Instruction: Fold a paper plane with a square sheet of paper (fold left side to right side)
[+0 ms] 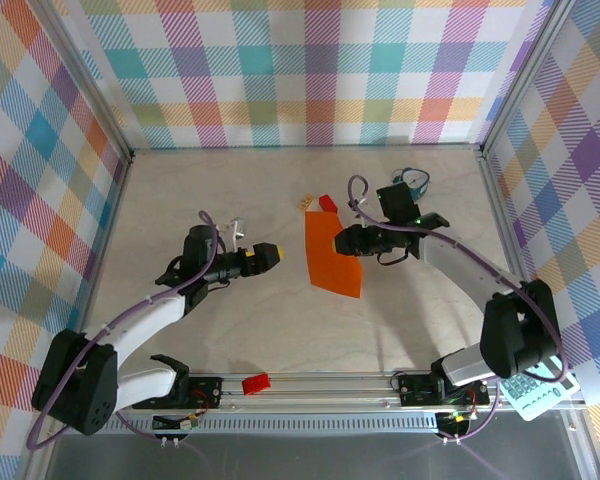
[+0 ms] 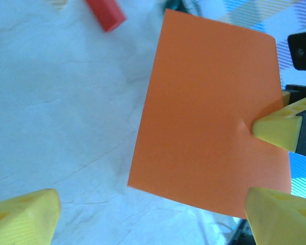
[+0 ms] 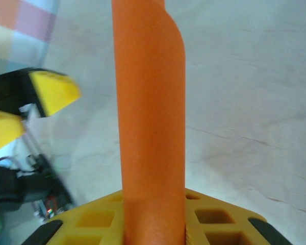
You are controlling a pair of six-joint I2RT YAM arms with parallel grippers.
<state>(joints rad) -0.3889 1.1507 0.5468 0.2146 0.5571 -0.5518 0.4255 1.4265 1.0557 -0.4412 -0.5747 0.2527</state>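
The square sheet of paper (image 1: 335, 256) is bright orange and is held up in the air over the middle of the table. My right gripper (image 1: 349, 240) is shut on its right edge. In the right wrist view the paper (image 3: 150, 102) runs up edge-on from between the yellow jaws of that gripper (image 3: 154, 227). My left gripper (image 1: 270, 253) stands open a little to the left of the sheet, apart from it. In the left wrist view the paper (image 2: 209, 117) lies beyond the spread left gripper (image 2: 153, 219), with a yellow right fingertip (image 2: 276, 128) pressing its edge.
A small red block (image 1: 327, 203) and a small tan block (image 1: 305, 204) sit just beyond the paper's far end. Another red block (image 1: 255, 383) rests on the near rail. Plaid walls (image 1: 300, 70) enclose the table on three sides.
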